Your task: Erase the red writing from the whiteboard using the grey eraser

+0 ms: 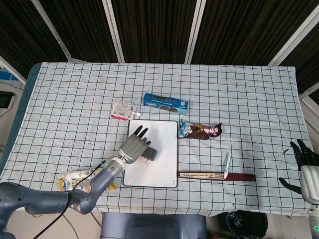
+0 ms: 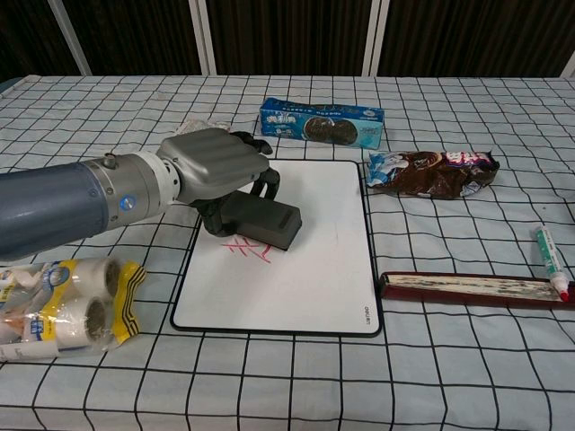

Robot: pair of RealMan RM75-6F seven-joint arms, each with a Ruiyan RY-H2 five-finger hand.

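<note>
The whiteboard [image 2: 314, 260] [image 1: 162, 149] lies flat on the checked cloth in front of me. My left hand [image 2: 216, 166] [image 1: 133, 147] grips the grey eraser [image 2: 268, 224] [image 1: 151, 153] and presses it on the board's left half. A small patch of red writing [image 2: 244, 250] [image 1: 144, 160] shows just below the eraser; the rest under the hand is hidden. My right hand [image 1: 305, 164] hangs at the table's right edge, fingers spread, holding nothing; only the head view shows it.
A blue biscuit box [image 2: 322, 122] and a pink packet [image 1: 122, 110] lie behind the board. A brown snack wrapper [image 2: 431, 171] is to its right. A marker [image 2: 550, 260] and a long dark case [image 2: 472, 287] lie at right. A yellow-wrapped pack [image 2: 63, 305] sits at front left.
</note>
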